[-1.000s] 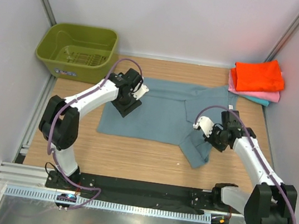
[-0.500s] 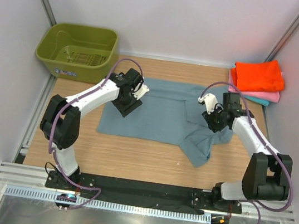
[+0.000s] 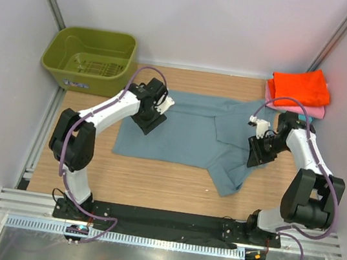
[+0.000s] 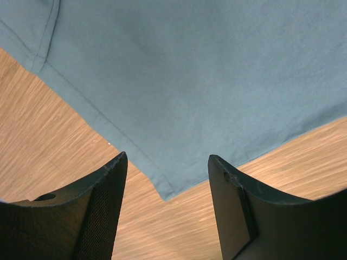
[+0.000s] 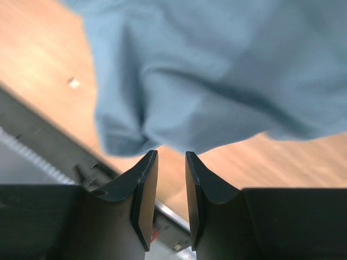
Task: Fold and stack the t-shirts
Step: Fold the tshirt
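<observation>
The blue-grey t-shirt lies spread on the wooden table, its right side bunched and folded over. My left gripper hangs open over the shirt's left part. In the left wrist view a hem corner of the shirt lies between the open fingers, untouched. My right gripper is at the shirt's right edge, its jaws a narrow gap apart with nothing between them. The rumpled cloth lies just beyond its fingertips. Folded orange, pink and teal t-shirts are stacked at the back right.
An olive-green basket stands on the table's back left corner. White walls close in the back and both sides. A black rail with both arm bases runs along the near edge.
My right gripper, shut a second ago, has opened. It turned and rose a little at the shirt's right edge. The left arm has not moved.
</observation>
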Robot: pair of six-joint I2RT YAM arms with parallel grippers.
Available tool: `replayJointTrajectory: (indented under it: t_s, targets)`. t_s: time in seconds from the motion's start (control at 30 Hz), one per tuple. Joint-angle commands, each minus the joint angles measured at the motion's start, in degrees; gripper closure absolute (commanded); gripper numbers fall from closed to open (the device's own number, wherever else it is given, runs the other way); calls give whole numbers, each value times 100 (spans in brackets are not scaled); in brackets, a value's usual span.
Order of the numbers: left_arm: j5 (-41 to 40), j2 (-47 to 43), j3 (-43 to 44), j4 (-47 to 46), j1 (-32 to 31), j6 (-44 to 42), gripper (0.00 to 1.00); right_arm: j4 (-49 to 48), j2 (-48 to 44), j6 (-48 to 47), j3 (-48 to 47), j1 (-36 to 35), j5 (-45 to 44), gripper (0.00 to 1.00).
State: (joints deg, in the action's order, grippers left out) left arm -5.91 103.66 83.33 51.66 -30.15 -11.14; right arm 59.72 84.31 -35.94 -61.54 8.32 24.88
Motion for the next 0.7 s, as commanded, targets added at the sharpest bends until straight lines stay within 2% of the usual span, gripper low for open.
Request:
replayJointTrajectory:
  t_s: [0.0, 0.03, 0.13, 0.27, 0.67]
  targets:
    - [90, -30, 184, -86, -26, 24, 38, 1540, 251, -684, -472, 82, 860, 67]
    - [90, -38, 166, -68, -26, 41, 38, 1995, 365, -1051, -525, 82, 939, 68]
    - [64, -73, 149, -86, -26, 33, 38, 2394, 463, -1476, -535, 82, 712, 69]
    - [55, -91, 96, -103, -26, 41, 38, 2175, 340, -1398, -289, 82, 447, 69]
    - [108, -39, 148, -112, -26, 68, 38, 2114, 1298, -1118, -165, -181, 254, 68]
